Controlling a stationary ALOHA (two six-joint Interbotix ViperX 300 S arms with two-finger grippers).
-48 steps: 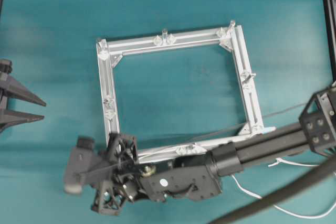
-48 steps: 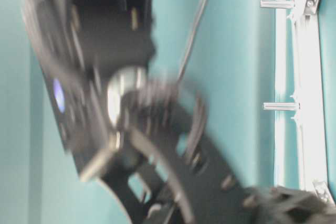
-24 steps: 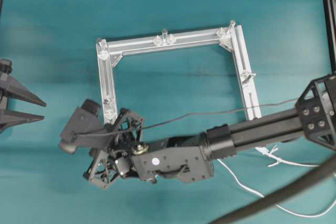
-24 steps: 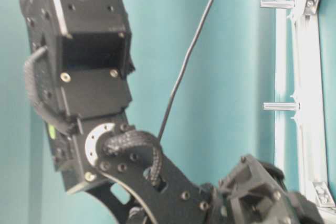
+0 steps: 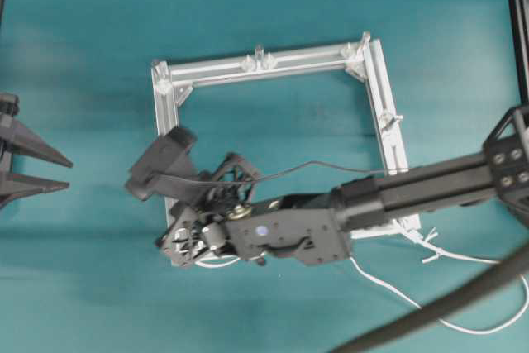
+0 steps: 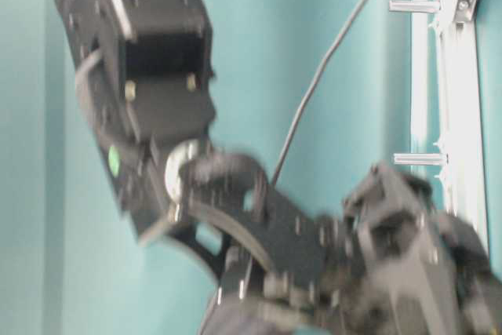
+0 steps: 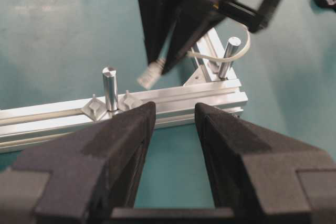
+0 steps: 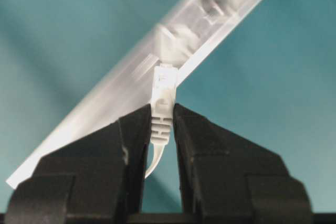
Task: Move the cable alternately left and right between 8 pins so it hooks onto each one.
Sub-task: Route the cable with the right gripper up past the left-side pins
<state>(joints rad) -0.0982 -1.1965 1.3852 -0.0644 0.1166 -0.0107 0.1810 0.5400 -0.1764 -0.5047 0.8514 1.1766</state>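
Observation:
My right gripper [image 8: 161, 107] is shut on the cable's ribbed white plug [image 8: 164, 85], which sticks out past the fingertips in front of a blurred frame bar. In the overhead view the right gripper [image 5: 186, 237] hangs over the frame's near left corner. The cable [image 5: 388, 295] trails off to the right. In the left wrist view the plug [image 7: 149, 75] hangs under the right gripper [image 7: 161, 65], between two pins [image 7: 109, 87] [image 7: 229, 56]. The cable [image 7: 215, 57] bends round the corner pin. My left gripper [image 7: 174, 109] is open, apart from the frame. Other pins [image 5: 259, 54] [image 6: 420, 159] stand free.
The square aluminium frame [image 5: 273, 66] lies mid-table on teal cloth. The left gripper [image 5: 68, 174] waits at the left edge. A thick dark hose [image 5: 446, 303] crosses the near right corner, and a thin black wire [image 5: 314, 173] arcs over the right arm. A black bar [image 5: 517, 31] lines the right edge.
The right arm has swung away from the near frame bar, up over the near left corner and the left bar, carrying the plug. The left gripper has not moved.

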